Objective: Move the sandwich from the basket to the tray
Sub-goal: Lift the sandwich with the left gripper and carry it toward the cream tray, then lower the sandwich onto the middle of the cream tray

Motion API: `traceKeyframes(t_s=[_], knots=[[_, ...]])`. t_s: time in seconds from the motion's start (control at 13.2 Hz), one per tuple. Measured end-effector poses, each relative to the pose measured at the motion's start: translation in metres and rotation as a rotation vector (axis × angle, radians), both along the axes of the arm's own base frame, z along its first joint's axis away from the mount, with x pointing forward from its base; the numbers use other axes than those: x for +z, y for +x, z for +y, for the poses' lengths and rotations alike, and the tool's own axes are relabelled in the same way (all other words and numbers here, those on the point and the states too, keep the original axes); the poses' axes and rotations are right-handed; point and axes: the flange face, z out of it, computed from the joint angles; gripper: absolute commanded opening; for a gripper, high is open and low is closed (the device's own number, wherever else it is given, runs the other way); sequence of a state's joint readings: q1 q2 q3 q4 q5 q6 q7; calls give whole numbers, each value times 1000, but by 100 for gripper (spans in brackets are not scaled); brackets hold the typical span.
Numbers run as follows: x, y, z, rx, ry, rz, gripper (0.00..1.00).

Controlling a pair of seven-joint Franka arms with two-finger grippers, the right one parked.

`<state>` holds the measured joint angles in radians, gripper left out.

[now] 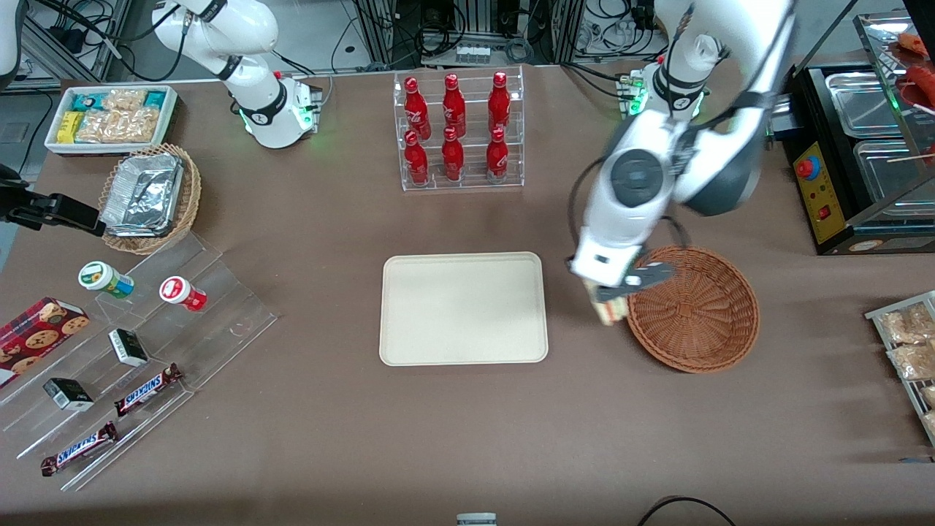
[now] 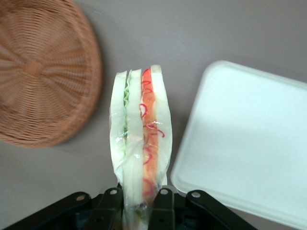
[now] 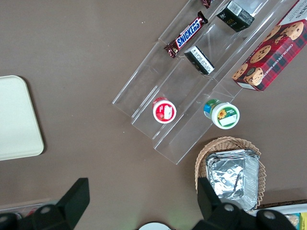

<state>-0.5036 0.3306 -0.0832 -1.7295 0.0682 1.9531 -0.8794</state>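
Observation:
My left gripper (image 1: 612, 296) (image 2: 139, 206) is shut on the sandwich (image 1: 610, 310) (image 2: 140, 143), a plastic-wrapped wedge of white bread with green and red-orange filling. It hangs in the air above the bare table, between the reddish-brown wicker basket (image 1: 694, 310) (image 2: 41, 72) and the cream-white tray (image 1: 463, 308) (image 2: 244, 143), just at the basket's rim. The basket holds nothing that I can see. The tray is bare.
A clear rack of red bottles (image 1: 458, 131) stands farther from the front camera than the tray. Toward the parked arm's end lie a tan wicker basket with foil trays (image 1: 150, 196), a white bin of snacks (image 1: 111, 117) and a clear stepped stand with candy bars (image 1: 139, 351). A black appliance (image 1: 855, 161) sits at the working arm's end.

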Motion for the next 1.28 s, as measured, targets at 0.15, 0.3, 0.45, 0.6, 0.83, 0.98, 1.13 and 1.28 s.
traceKeyframes(t_s=[0.15, 0.3, 0.45, 0.6, 0.83, 0.98, 1.13, 1.28], knots=[[-19, -8, -57, -71, -8, 2, 1], [-42, -10, -98, -116, -40, -24, 1], [-66, -14, -133, -158, -82, -57, 1], [-86, -15, -157, -179, -115, -84, 2], [-106, -13, -176, -193, -143, -107, 2], [-117, -18, -188, -209, -155, -114, 2], [-123, -27, -199, -231, -160, -122, 1], [-131, -35, -206, -262, -143, -129, 1]])
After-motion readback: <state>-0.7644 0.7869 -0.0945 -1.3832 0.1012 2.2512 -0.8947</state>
